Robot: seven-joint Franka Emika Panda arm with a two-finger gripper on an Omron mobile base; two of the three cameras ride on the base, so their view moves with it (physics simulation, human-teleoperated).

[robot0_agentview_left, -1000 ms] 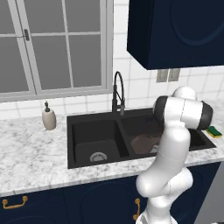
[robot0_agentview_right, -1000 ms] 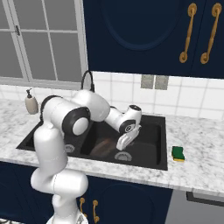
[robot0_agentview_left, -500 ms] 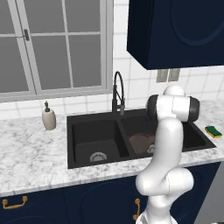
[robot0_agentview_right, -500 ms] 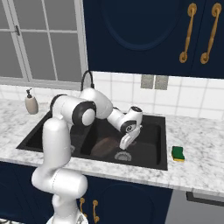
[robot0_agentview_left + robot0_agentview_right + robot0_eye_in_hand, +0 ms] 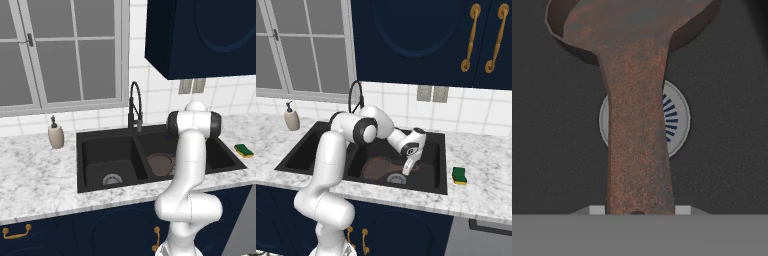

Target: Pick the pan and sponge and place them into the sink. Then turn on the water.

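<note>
The gripper (image 5: 407, 171) is down inside the sink (image 5: 439, 150), in the basin on the sponge's side. It is still open over the handle of the pan (image 5: 378, 167). In the hand view the long rusty handle runs straight up the middle to the pan (image 5: 629, 20), and the finger tips show just above the grey strip, one on each side of the handle. The pan's round part is cut off at the top of that view. The handle crosses over the round silver drain (image 5: 675, 120) and hides most of it.

In the right base view the pan lies low in the basin, and whether it rests on the floor is hard to tell. In the left base view the white arm stands in front of the sink (image 5: 95, 135), so just a piece of the pan (image 5: 159, 163) peeks out beside it.

The sponge (image 5: 459, 174) sits on the counter (image 5: 481, 190) just beside the sink, on the far side from the faucet (image 5: 355, 97). In the left base view the other basin has its own drain (image 5: 112, 179). The soap bottle (image 5: 56, 135) stands on the counter beyond that basin.
</note>
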